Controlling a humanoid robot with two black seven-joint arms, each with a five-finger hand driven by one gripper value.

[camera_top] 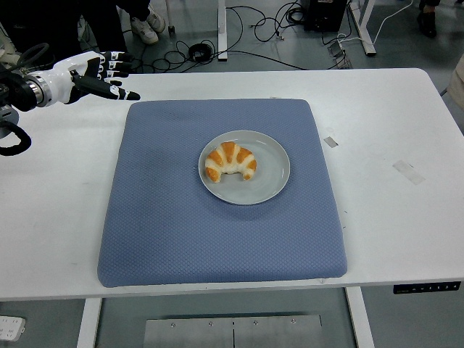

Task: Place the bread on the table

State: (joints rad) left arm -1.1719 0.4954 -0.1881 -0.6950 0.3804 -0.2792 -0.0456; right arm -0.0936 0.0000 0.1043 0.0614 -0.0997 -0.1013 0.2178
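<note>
**Left hand held open off the mat's far-left corner, bread on its plate**

A blue mat (221, 192) covers the middle of the white table (391, 130), and everything here is placed against it. At the mat's centre, slightly toward its far side, sits a round grey plate (270, 177). The bread (230, 162), a curved croissant with golden-brown bands and its two tips pointing toward the near edge, lies on the left half of that plate, fully inside the rim. It touches nothing but the plate.

The left hand (98, 75) is beyond the mat's far-left corner, above the bare table and clear of the fabric. Its black forearm comes in from the picture's left edge and runs nearly level toward the mat, ending in a metal wrist and a white-shelled palm. The hand is extended flat with the fingers (116, 67) stretched out straight and slightly fanned, pointing toward the mat; the lowest digit reaches closest to the mat's corner. Nothing is in its grasp, and it is well apart from the plate and the bread.

Past the table's far edge, beyond the mat, black cables (239, 32) trail across the floor, and a person's white shoes (148, 27) show near the picture's top
</note>
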